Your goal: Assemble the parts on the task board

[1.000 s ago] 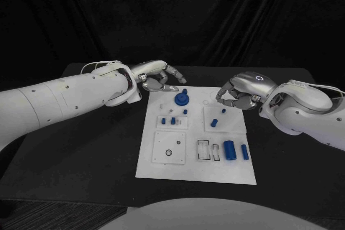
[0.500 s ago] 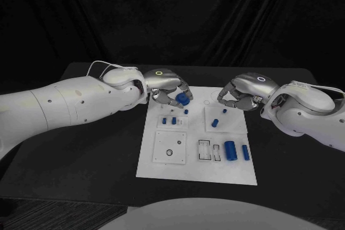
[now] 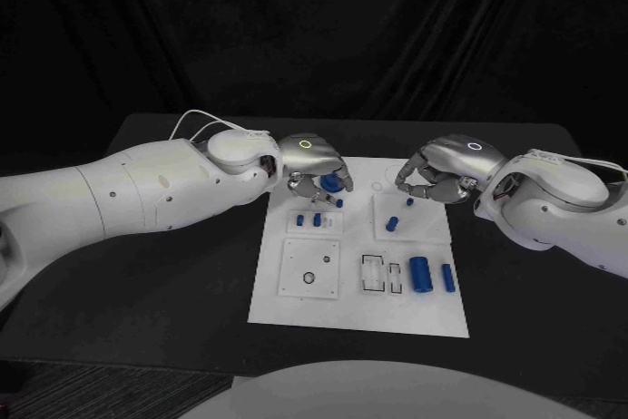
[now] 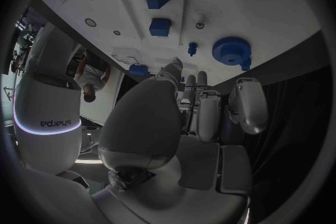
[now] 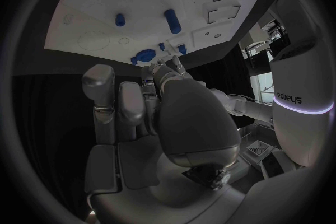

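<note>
Head view: left hand (image 3: 311, 168) has moved over blue gear (image 3: 334, 180), grip unclear.

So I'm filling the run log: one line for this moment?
left hand: over round blue gear part, grasp unclear | right hand: curled, over white task board far right | phase: reaching

- The white task board (image 3: 304, 308) lies flat on my worktop.
- A blue gear-like part (image 4: 231, 50) sits at its far end.
- A large blue cylinder (image 3: 417, 273) and slimmer pegs (image 3: 446, 277) lie nearer me.
</note>
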